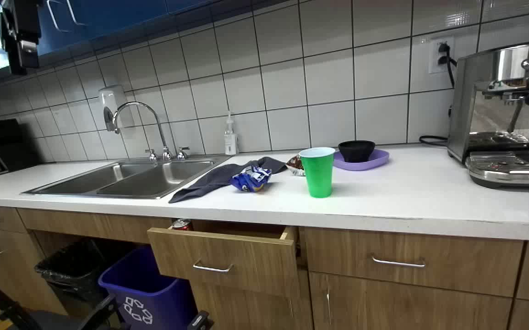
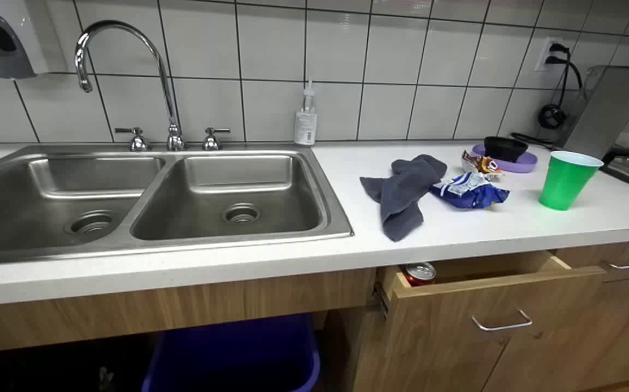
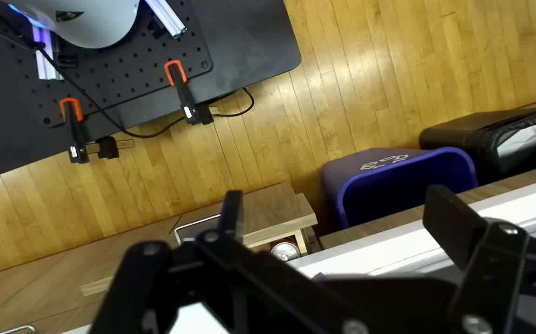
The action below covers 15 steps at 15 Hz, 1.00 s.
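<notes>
High above the level of the counter (image 1: 406,197), the gripper (image 3: 336,204) holds nothing, its fingers spread wide apart. Below, in the wrist view, a red can (image 3: 285,250) stands upright in a corner of the pulled-out drawer (image 3: 270,208); being close to the side wall, it leaves little room, and a descending finger could strike wood. Farther out, a blue wrapper (image 2: 472,193) lies just beside a grey cloth (image 2: 409,188) and might snag it. The green cup (image 2: 567,182), apparently light, could topple if brushed.
</notes>
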{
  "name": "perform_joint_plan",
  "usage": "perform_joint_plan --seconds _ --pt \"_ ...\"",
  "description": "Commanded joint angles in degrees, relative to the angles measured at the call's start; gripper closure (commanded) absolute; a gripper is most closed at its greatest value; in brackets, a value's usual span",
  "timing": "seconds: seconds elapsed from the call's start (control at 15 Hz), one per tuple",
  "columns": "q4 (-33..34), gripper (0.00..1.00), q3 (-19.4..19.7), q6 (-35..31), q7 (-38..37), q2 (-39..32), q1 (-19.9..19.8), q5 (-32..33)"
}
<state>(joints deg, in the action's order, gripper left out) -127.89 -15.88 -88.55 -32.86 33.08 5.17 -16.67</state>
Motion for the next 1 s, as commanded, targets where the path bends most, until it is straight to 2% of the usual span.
perform_joint_plan --seconds 0.0,0.47,0.93 --pt "0.14 0.0 -0.11 0.15 0.06 -0.04 -0.19 -0.03" --pt "-0.35 0.0 -0.68 -0.64 -0.49 0.04 -0.2 0.2" --pt "-5.25 0.0 -2.48 -8.45 -1.37 1.19 0.03 0.45"
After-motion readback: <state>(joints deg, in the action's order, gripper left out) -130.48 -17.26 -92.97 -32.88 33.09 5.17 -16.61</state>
